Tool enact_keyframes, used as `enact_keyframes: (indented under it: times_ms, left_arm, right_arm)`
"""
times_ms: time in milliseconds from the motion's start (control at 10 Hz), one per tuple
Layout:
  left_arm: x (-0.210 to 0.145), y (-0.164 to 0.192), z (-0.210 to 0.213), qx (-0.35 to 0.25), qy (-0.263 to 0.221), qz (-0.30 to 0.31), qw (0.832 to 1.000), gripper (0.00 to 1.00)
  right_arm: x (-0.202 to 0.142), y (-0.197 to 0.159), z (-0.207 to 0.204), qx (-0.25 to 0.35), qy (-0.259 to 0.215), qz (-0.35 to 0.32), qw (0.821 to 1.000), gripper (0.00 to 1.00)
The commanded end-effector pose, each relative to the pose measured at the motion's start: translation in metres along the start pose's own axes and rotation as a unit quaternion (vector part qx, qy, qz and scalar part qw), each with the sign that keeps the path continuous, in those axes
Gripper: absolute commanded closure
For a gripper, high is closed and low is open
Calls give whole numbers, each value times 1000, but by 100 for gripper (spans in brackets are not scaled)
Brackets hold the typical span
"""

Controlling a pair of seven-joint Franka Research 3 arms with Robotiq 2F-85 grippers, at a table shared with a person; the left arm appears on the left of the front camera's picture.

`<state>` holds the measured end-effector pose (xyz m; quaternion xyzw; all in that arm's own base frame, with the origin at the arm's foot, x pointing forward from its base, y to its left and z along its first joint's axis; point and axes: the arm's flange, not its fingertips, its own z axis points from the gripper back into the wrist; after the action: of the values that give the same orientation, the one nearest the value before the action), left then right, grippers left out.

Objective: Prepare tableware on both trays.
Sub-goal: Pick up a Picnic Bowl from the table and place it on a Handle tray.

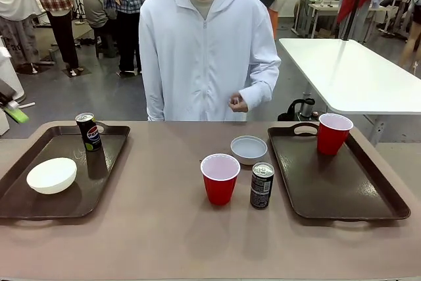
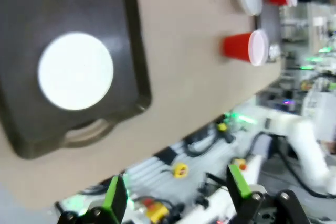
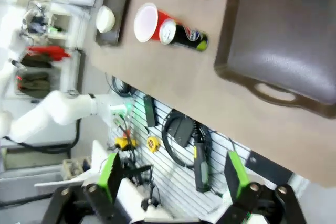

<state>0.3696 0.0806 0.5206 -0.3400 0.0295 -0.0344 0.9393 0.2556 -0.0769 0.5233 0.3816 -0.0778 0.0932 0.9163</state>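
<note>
One loose red cup (image 1: pixel 220 178), likely thin, crushable: pinch mid-wall lightly. Left gripper (image 2: pixel 177 190), right gripper (image 3: pixel 172 174) both spread, empty.

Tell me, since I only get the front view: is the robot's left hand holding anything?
Observer: No. The left hand is open and empty, raised well clear of the left tray and its white bowl.
Operator: And the other one?
Observer: The right hand is open and empty too, up off the table, near the handle end of the right tray.
Operator: What's below the table edge on the robot's side?
Observer: Black cables hang against a slatted panel there.
</note>
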Motion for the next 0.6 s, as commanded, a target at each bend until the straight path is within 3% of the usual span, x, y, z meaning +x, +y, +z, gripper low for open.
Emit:
enact_keyframes:
  times_ms: [0,300,500]
  left_arm:
    - [10,33,36,-112,-2,4,994,0]
    - [13,71,62,-207,-3,1,978,0]
    - [21,84,56,-246,2,1,969,0]
  right_arm:
    - [42,40,-35,-71,24,2,997,0]
    - [104,96,-89,-204,18,7,979,0]
    - [136,107,-119,-277,5,2,961,0]
